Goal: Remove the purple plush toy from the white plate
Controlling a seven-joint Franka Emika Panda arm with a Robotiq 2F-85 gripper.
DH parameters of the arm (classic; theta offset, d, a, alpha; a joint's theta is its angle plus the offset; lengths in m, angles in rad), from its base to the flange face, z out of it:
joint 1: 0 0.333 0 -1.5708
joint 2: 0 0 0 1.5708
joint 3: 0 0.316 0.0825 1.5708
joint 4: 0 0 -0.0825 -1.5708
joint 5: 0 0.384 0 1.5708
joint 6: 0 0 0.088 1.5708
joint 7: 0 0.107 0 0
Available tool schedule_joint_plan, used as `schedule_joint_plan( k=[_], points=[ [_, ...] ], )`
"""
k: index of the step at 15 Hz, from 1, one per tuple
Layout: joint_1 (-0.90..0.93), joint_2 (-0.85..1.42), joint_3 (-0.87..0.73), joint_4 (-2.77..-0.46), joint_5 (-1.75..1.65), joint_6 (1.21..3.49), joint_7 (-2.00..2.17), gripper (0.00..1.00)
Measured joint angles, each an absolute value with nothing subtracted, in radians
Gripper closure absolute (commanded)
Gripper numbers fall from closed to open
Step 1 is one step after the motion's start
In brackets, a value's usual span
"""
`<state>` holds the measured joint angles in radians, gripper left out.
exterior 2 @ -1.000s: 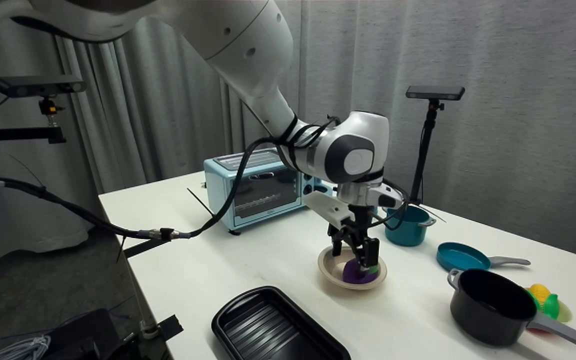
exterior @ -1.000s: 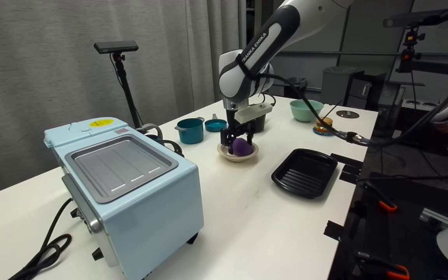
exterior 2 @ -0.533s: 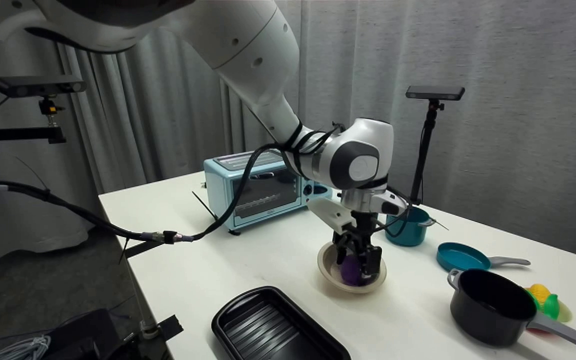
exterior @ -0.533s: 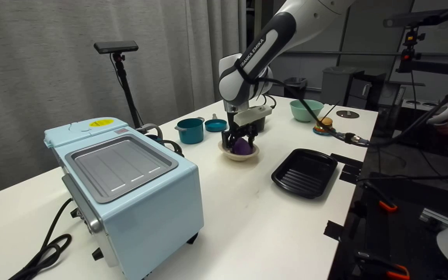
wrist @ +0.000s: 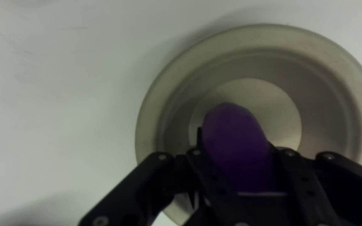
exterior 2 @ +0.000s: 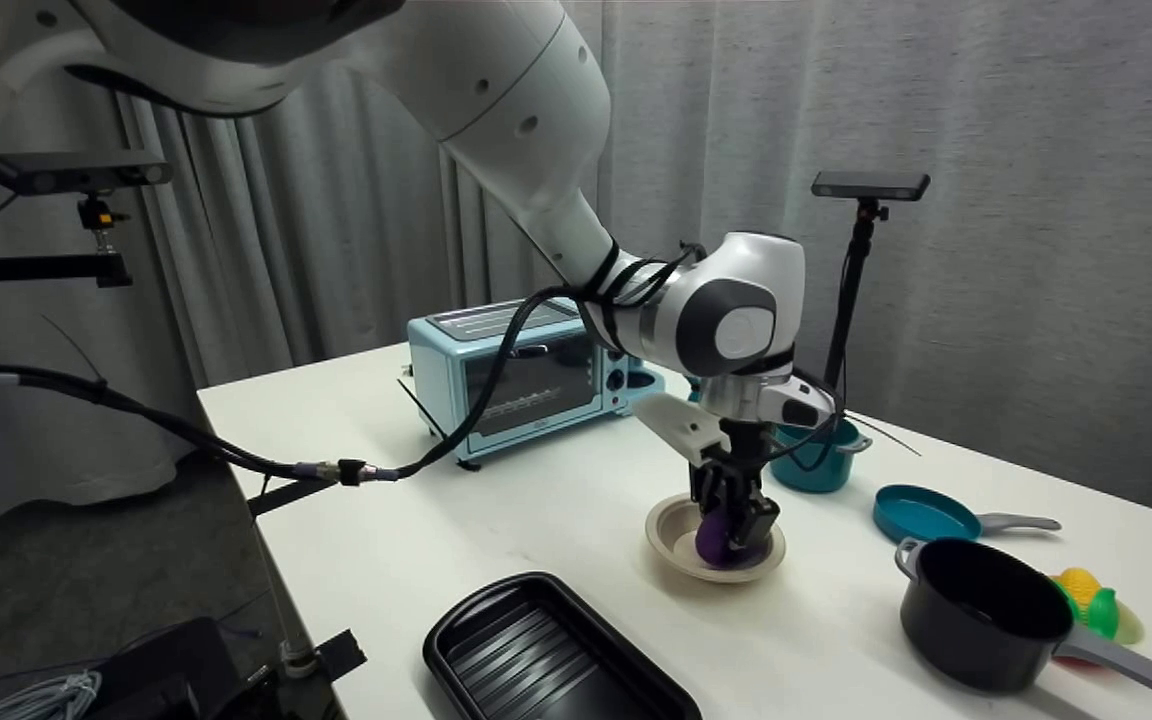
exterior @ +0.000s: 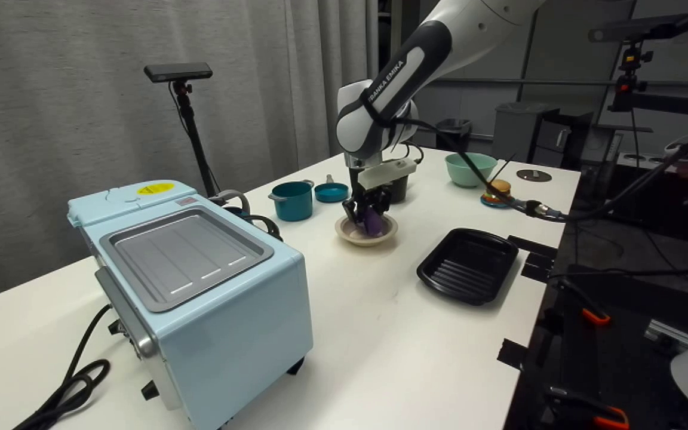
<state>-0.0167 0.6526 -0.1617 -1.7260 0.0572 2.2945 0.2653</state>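
In both exterior views the purple plush toy (exterior: pixel 374 223) is low inside the white plate (exterior 2: pixel 666 540), a cream dish with a low rim. From above, the wrist view shows the toy (wrist: pixel 236 135) squeezed between the two black fingers of my gripper (wrist: pixel 236 143), which press on it from either side. Its lower part is hidden by the gripper body. Around it the plate (wrist: pixel 151 116) shows its rim and part of its bare floor. Whether the toy's underside touches the plate I cannot tell.
A black ribbed tray (exterior: pixel 468 266) lies near the table edge. Close to the arm stand a teal pot (exterior: pixel 294 202), a teal pan (exterior 2: pixel 926 513) and a black pot (exterior 2: pixel 986 615). The light-blue toaster oven (exterior: pixel 236 334) is large. Further off are a mint bowl (exterior: pixel 469 170) and a toy burger (exterior: pixel 498 190).
My jaws have come together from a wide stance onto the toy, which now looks narrower. The arm has shifted slightly, and the plate has slid a little in an exterior view.
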Motion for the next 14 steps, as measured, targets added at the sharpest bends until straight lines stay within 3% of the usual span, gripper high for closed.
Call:
schedule_joint_plan(
  k=[3, 14],
  points=[
    [-0.018, 0.63, -0.162, -1.709, 0.057, 2.295, 0.265, 0.97],
    [-0.073, 0.388, -0.162, -1.786, 0.059, 2.338, 0.252, 0.94]
  ],
)
